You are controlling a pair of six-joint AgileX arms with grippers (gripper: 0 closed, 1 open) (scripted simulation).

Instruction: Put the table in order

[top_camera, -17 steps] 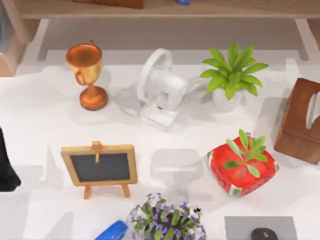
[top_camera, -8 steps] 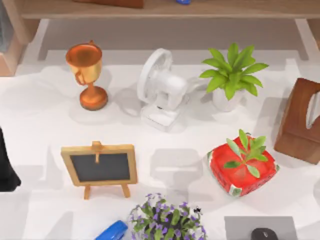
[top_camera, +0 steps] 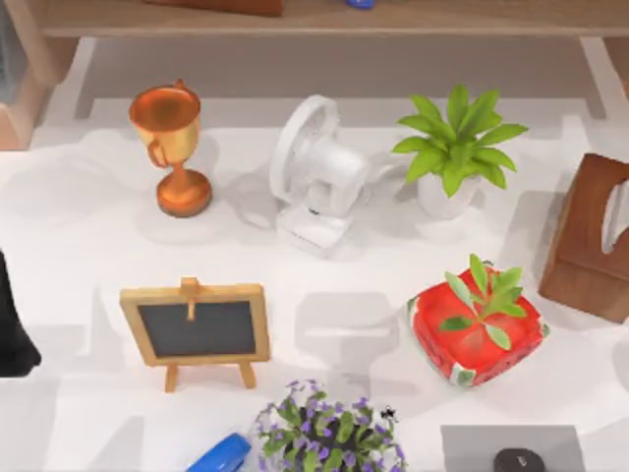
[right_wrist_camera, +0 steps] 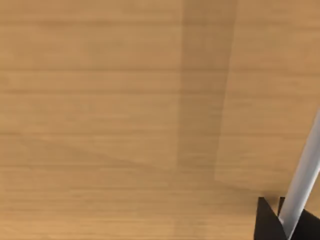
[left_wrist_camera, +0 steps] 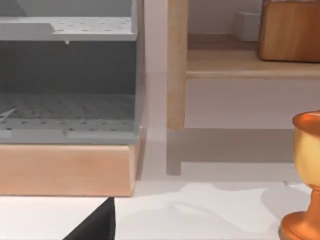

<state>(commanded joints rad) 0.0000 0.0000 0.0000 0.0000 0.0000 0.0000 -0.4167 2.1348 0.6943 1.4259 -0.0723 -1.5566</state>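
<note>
Overhead, the trophy [top_camera: 172,147] stands whole; left wrist perhaps clips it.

Little of me is in sight. My left arm [top_camera: 12,329] is a matte black, curved mass with no markings at the top view's left edge. A black wedge [left_wrist_camera: 95,224] of me juts into my left wrist view. My right wrist view catches black angular parts [right_wrist_camera: 267,222] flanking a pale grey bar [right_wrist_camera: 302,175].

A light-brown wooden shelf [top_camera: 324,17] runs along the far edge, its upright post [left_wrist_camera: 177,65] perhaps pine.
</note>
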